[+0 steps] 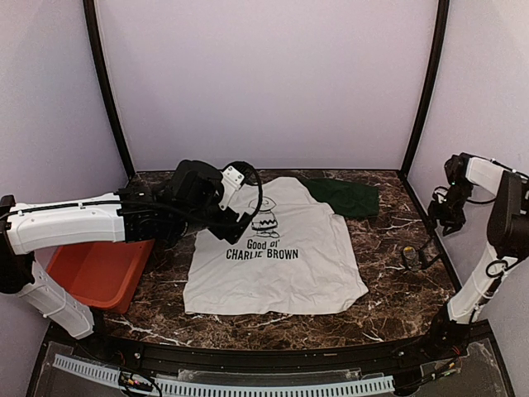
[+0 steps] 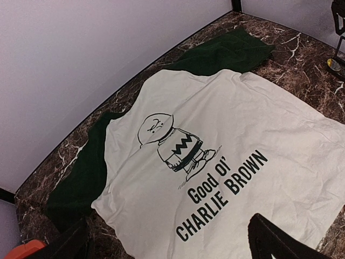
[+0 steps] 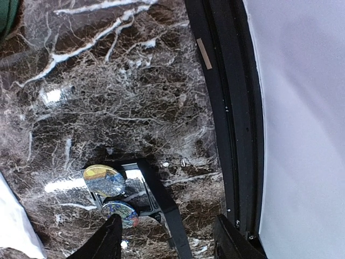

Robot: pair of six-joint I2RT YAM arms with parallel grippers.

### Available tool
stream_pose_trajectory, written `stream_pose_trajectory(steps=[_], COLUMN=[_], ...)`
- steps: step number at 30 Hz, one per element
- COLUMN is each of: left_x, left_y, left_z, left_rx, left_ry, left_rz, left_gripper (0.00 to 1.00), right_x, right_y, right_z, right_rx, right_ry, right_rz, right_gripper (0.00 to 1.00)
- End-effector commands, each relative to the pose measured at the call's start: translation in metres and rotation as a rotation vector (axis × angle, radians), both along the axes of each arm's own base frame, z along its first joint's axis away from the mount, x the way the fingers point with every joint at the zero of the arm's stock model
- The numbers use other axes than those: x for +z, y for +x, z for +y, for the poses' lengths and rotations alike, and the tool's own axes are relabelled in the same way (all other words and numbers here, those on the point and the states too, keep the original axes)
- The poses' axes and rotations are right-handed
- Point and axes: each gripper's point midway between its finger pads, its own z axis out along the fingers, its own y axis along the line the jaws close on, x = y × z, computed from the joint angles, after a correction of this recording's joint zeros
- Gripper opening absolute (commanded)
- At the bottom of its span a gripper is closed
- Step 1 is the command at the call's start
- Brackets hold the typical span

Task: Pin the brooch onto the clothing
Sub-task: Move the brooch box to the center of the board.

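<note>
Brooch (image 3: pixel 104 180) on counter (image 3: pixel 135 81), lower left in right-wrist view; T-shirt (image 1: pixel 273 256) flat at top-view centre. Left hand (image 2: pixel 170 245) & right hand (image 3: pixel 166 229) both open, empty. Lower right one centred on brooch, w/o pushing it.

Showing an orange bin (image 1: pixel 97 273) sitting at the left edge of a dark marble table (image 1: pixel 388 302) with white veins, pale walls (image 1: pixel 264 83) closing it in on three sides, and a black post (image 1: pixel 106 83) rising at each back corner.
</note>
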Motion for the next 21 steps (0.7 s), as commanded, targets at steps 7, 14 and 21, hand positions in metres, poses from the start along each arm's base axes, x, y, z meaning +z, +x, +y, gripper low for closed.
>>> stream_pose_trajectory(steps=[7, 14, 21], left_x=[-0.005, -0.020, -0.028], left_y=[0.000, 0.007, 0.022], left_z=[0.004, 0.005, 0.014], left_rx=[0.010, 0.030, 0.075], left_ry=[0.034, 0.093, 0.078], left_rz=[-0.008, -0.010, 0.028], left_gripper=[0.99, 0.99, 0.99], right_x=[0.092, 0.170, 0.214], right_y=[0.029, 0.034, 0.023], right_z=[0.010, 0.031, 0.085], right_rx=[0.056, 0.122, 0.064], right_ry=[-0.040, -0.141, 0.203], right_rz=[-0.329, -0.686, -1.121], right_gripper=[0.65, 0.99, 0.99])
